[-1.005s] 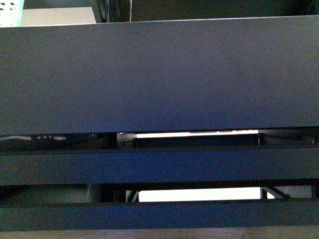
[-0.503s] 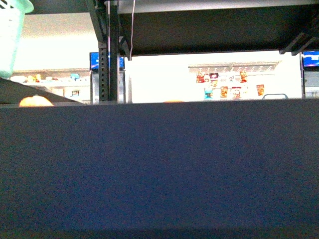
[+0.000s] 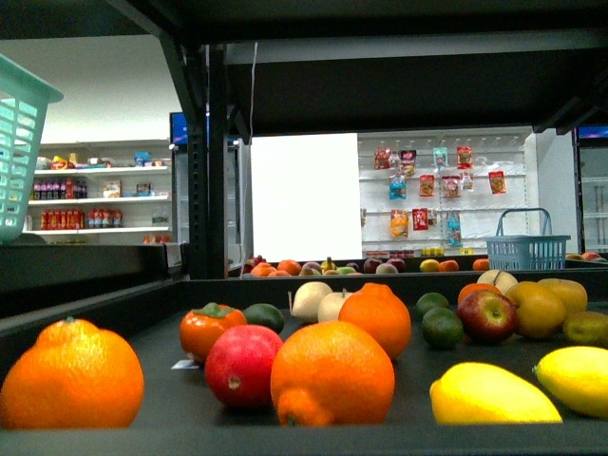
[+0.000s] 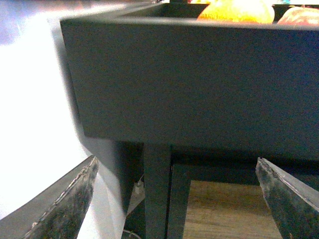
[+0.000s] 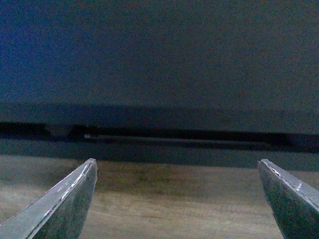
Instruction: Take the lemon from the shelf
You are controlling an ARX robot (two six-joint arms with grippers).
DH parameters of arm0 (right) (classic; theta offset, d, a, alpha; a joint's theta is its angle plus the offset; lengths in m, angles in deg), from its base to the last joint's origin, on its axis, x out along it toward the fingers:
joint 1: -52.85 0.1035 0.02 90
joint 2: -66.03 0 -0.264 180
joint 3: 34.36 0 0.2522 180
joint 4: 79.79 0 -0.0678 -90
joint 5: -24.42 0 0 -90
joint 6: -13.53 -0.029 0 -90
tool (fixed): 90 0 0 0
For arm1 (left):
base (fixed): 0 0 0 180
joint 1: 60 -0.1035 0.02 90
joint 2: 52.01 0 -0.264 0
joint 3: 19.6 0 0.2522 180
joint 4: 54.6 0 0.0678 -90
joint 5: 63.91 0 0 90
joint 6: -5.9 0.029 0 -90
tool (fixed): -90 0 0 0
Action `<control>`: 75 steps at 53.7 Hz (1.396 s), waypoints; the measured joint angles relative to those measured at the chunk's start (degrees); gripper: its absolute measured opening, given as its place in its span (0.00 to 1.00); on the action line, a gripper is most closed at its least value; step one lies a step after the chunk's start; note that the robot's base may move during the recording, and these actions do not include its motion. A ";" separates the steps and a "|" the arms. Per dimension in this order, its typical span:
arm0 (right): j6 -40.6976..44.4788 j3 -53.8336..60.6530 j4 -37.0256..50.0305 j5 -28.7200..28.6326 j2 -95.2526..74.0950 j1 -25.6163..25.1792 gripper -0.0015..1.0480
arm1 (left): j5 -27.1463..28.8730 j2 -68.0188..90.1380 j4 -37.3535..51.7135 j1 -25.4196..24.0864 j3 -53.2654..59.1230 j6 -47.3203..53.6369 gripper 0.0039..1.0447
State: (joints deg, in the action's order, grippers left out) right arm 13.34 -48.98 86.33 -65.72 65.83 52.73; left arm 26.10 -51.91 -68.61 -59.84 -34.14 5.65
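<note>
Camera has cleared the black metal shelf (image 3: 285, 443) rim; bright yellow oval lemon (image 3: 578, 378) lies untouched, near right; left gripper (image 4: 175, 160) and right gripper (image 5: 175, 162) spread, empty.

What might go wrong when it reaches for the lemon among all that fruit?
1. The left hand and right hand are open and sit below the rim of the shelf, facing its dark front wall. Coming up carelessly might bump that edge.
2. The lemon lies close beside a second lemon, so a grab may nudge the neighbour and set it rolling.
3. The big orange nearby might get knocked too.
</note>
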 joint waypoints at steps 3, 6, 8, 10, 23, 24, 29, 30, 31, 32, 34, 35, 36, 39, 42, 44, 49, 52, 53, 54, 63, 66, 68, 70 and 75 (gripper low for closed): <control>0.02 0.00 0.00 0.00 0.00 0.00 0.93 | 0.00 0.00 0.00 0.00 0.00 0.04 0.93; 0.04 0.00 0.00 -0.02 0.00 0.00 0.93 | 0.00 0.00 0.00 0.00 0.00 0.02 0.93; 0.02 0.00 0.00 0.00 0.00 0.00 0.93 | 0.00 0.00 0.00 0.00 0.00 0.02 0.93; 0.02 0.00 0.00 0.00 0.00 0.00 0.93 | 0.00 0.00 0.00 0.00 0.00 0.04 0.93; 0.02 0.00 0.00 0.00 0.00 0.00 0.93 | 0.00 0.00 0.00 0.00 0.00 0.04 0.93; 0.04 0.00 0.00 0.02 0.00 0.00 0.93 | 0.00 0.00 0.00 0.00 0.00 0.02 0.93; 0.04 0.00 0.00 -0.02 0.00 0.00 0.93 | 0.00 0.00 0.00 0.00 0.00 0.00 0.93; 0.00 -0.02 0.00 0.00 0.00 0.00 0.93 | 0.00 0.00 0.00 0.00 0.00 0.04 0.93; 0.02 0.00 0.00 -0.02 0.00 0.00 0.93 | 0.00 0.00 0.00 0.00 0.00 0.04 0.93; 0.04 0.00 0.00 -0.02 0.00 0.00 0.93 | 0.00 0.00 0.00 0.00 0.00 0.02 0.93; 0.04 0.00 0.00 -0.02 0.00 0.00 0.93 | -0.02 0.00 0.00 0.00 0.00 0.02 0.93; 0.00 0.00 0.00 -0.02 0.00 0.00 0.93 | 0.00 0.00 0.00 0.00 0.00 0.02 0.93; 0.04 0.00 0.00 -0.02 0.00 0.00 0.93 | 0.00 0.00 0.00 0.00 0.00 0.00 0.93; 0.02 0.00 0.00 0.00 0.00 0.00 0.93 | 0.00 0.00 0.00 0.00 0.00 0.04 0.93; 0.02 0.00 0.00 -0.02 0.00 0.00 0.93 | 0.00 0.00 0.00 0.00 0.00 0.04 0.93; 0.02 0.00 0.00 0.00 0.00 0.00 0.93 | 0.02 0.00 0.00 0.00 0.00 0.02 0.93; 0.02 0.00 0.00 -0.02 0.00 0.00 0.93 | 0.00 0.00 0.00 0.00 0.00 0.02 0.93; 0.02 -0.02 0.00 -0.02 0.00 0.00 0.93 | 0.02 0.00 0.00 0.00 0.00 0.02 0.93; 0.02 0.00 0.00 0.00 0.00 0.00 0.93 | -0.02 0.00 0.00 0.00 0.00 0.04 0.93; 0.04 0.00 0.00 -0.04 0.00 0.00 0.93 | -0.02 0.00 0.00 0.00 0.00 0.02 0.93; 0.02 0.00 0.00 -0.04 0.02 0.00 0.93 | 0.00 0.00 0.00 0.00 0.00 0.04 0.93; 0.04 -0.02 0.00 -0.07 0.02 0.00 0.93 | 0.00 0.00 0.00 0.00 0.00 0.00 0.93; 0.02 0.00 0.02 0.00 0.02 0.00 0.93 | -0.02 0.00 0.00 0.00 0.00 0.04 0.93; 0.04 0.00 0.00 -0.04 0.02 0.00 0.93 | 0.00 0.00 0.00 0.00 0.00 0.04 0.93; 0.02 0.00 0.02 0.00 0.02 0.00 0.93 | 0.00 0.00 0.00 0.00 0.00 0.02 0.93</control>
State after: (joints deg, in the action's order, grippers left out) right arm 13.36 -48.98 86.35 -65.72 65.85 52.73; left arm 26.10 -51.91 -68.61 -59.84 -34.14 5.67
